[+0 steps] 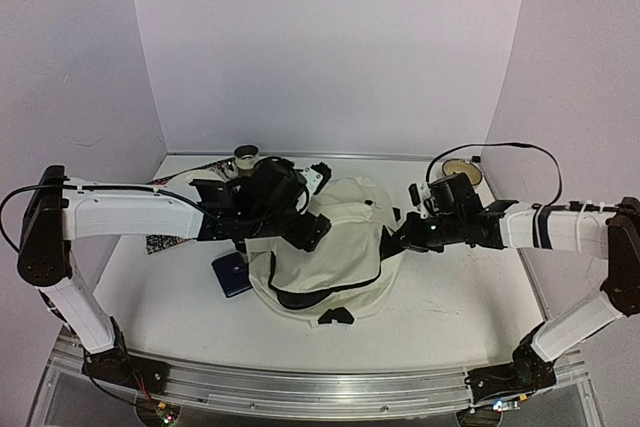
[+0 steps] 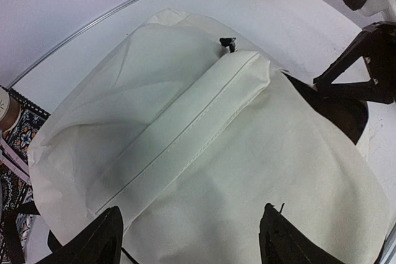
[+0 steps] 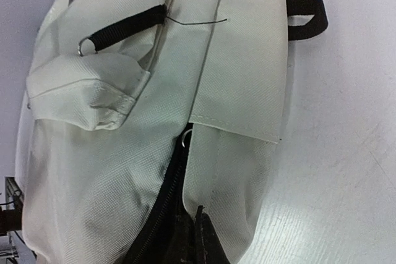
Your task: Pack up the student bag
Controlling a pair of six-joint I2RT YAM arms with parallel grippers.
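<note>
The student bag [image 1: 335, 252] is a cream fabric backpack lying flat at the table's middle. It fills the left wrist view [image 2: 204, 109] and the right wrist view [image 3: 105, 171]. My left gripper [image 1: 310, 232] is over the bag's left part, open, its fingers spread wide just above the fabric [image 2: 192, 242] with nothing between them. My right gripper [image 1: 398, 240] is at the bag's right edge. Its fingers [image 3: 199, 242] are pressed together on the cream fabric edge beside the black zipper [image 3: 162, 208], which gapes a little. A metal ring [image 3: 185, 139] sits at the zipper's upper end.
A dark blue flat item [image 1: 232, 274] lies against the bag's left side. Patterned printed items [image 1: 165, 242] lie at the left under my left arm. A small cup [image 1: 245, 157] stands at the back, a brown bowl [image 1: 462, 167] at the back right. A black strap loop [image 3: 306, 13] sticks out of the bag.
</note>
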